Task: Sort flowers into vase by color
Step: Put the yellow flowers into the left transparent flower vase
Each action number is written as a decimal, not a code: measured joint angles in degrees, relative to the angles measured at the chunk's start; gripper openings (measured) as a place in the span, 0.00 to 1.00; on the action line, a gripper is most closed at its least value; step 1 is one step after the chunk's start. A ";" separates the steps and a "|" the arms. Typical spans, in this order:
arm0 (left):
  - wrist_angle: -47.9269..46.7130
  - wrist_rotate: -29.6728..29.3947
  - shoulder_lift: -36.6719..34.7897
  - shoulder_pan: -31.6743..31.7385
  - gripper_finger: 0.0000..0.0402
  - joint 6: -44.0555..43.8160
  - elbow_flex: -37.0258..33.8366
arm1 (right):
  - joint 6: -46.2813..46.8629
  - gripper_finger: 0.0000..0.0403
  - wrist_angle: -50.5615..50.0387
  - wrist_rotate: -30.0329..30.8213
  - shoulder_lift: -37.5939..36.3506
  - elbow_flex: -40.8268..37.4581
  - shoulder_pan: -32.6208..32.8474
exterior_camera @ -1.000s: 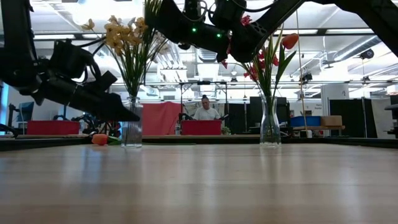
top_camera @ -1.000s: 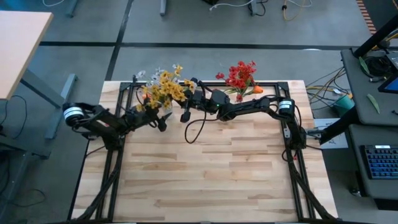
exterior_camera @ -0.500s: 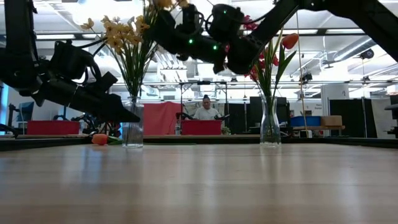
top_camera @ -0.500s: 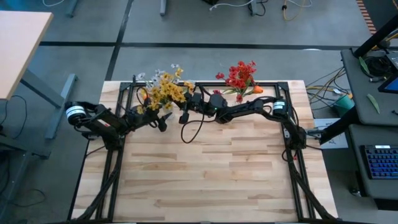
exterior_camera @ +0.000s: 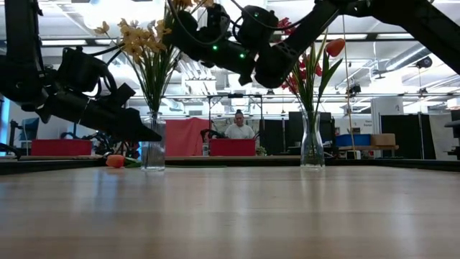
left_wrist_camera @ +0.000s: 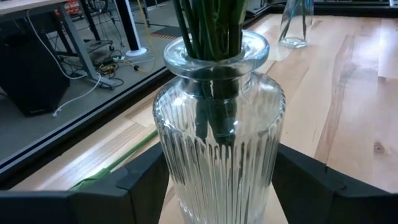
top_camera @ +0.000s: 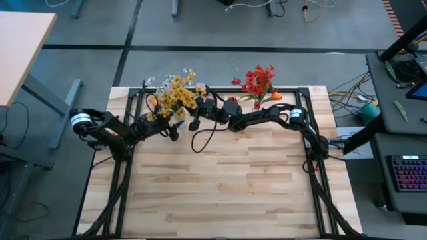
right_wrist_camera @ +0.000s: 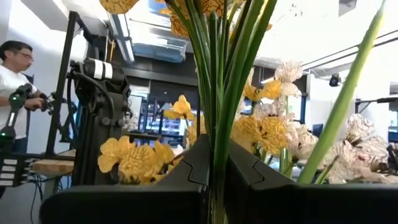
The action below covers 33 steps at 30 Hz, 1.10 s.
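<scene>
A ribbed glass vase [left_wrist_camera: 217,124] of yellow flowers [top_camera: 175,97] stands at the table's far left, with a few white blossoms [right_wrist_camera: 364,146] among them. My left gripper [top_camera: 172,127] is level at the vase's body, one finger on each side. My right gripper [top_camera: 197,105] reaches in from the right, high among the yellow blossoms, and is shut on green stems [right_wrist_camera: 217,93]. A second glass vase [exterior_camera: 311,140] with red flowers [top_camera: 259,80] stands far right of centre. My left gripper has the vase's ribbed body [left_wrist_camera: 186,168] between its two fingers [left_wrist_camera: 140,183], low on the wall, coming in level from the table's left. The vase stands upright on the table. My right gripper pinches thin green stems [right_wrist_camera: 214,146] between its two fingers [right_wrist_camera: 186,165], up among the blossoms. The fingers slant upward from the table's right and lie across the stems. The stems run upright through the bunch.
An orange flower [exterior_camera: 115,160] lies on the table beside the yellow vase, its green stem [left_wrist_camera: 115,163] flat on the wood. A black frame rail [top_camera: 220,91] runs behind both vases. The near half of the wooden table [top_camera: 227,193] is bare wood. A person [exterior_camera: 237,129] sits in the room behind.
My right gripper has edged toward the table's left and a little down, deeper into the yellow bunch, still shut on the stems. The vase and my left arm have stayed where they were.
</scene>
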 joint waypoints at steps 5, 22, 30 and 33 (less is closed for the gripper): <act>-0.05 0.02 -0.01 0.00 0.58 -0.04 0.00 | -2.40 0.03 -0.09 -0.01 0.46 0.04 0.00; -0.10 0.04 -0.01 0.00 0.58 -0.04 -0.02 | -2.77 0.03 -0.16 -0.25 0.52 -0.64 0.00; -0.14 0.07 -0.01 -0.02 0.59 -0.06 -0.02 | -1.03 0.03 0.19 -0.16 2.88 -0.67 0.00; -0.16 0.11 -0.01 0.00 0.59 -0.04 -0.02 | -1.02 0.03 0.31 1.38 3.43 -0.71 0.00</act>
